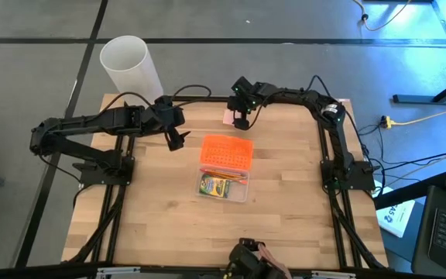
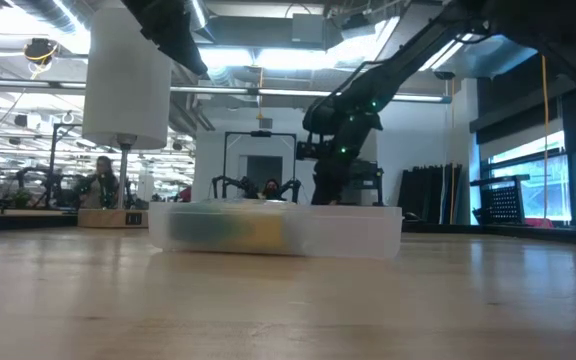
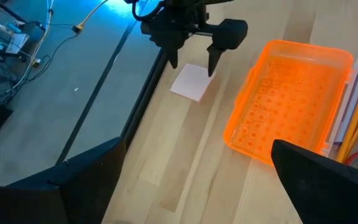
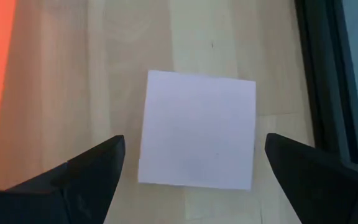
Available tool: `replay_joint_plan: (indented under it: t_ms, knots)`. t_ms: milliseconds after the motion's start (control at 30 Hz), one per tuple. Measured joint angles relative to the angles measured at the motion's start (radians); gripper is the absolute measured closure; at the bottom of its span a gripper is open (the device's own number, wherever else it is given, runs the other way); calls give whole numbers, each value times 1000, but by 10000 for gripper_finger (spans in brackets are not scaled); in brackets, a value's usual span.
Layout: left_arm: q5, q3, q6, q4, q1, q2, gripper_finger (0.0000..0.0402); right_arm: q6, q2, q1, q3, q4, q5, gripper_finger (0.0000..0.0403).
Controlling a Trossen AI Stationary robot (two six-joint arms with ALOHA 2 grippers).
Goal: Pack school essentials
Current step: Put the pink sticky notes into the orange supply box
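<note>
— Two dark fingers [image 4: 86, 171] fill the bottom corners of the right wrist view, spread wide, with the pink sticky-note pad lying flat on the wood between them. What does the overhead view say?

— It puts the right gripper [image 1: 241, 116] at the upper middle of the frame, poised over that pad [image 1: 229, 117], which sits close to the table's [image 1: 153, 225] far edge. Its jaws are open and hold nothing.

— And the left gripper [image 1: 175, 137]?

— It waits left of centre, jaws open too, beside the orange lid [image 1: 226, 152]. Just below the lid lies the clear box [image 1: 223, 186], with the crayon box [image 1: 215, 186] and pencils [image 1: 224, 172] already inside.

— So the pad looks like the piece not yet packed. What could spoil the pick?

— The pad is thin and flat. If the fingers come down too high, they may close on air; too hard, and they scrape the wood. It also lies near the edge, so an off-centre pinch could nudge it off the table.

— Anything on the carry?

— The lid lies between the pad and the box, so a low carry might clip it.
</note>
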Motion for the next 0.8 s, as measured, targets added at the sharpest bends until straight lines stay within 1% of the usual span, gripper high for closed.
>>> replay_joint_plan:
  t_ms: [233,633,800]
  knots:
    - [0,0,-1,0,0,0,4,0,36,-5,0,2,2,14]
    - [0,0,0,0,0,0,4,-3,48,-12,0,28,2,14]
    - [0,0,0,0,0,0,4,0,65,-12,0,35,-17,14]
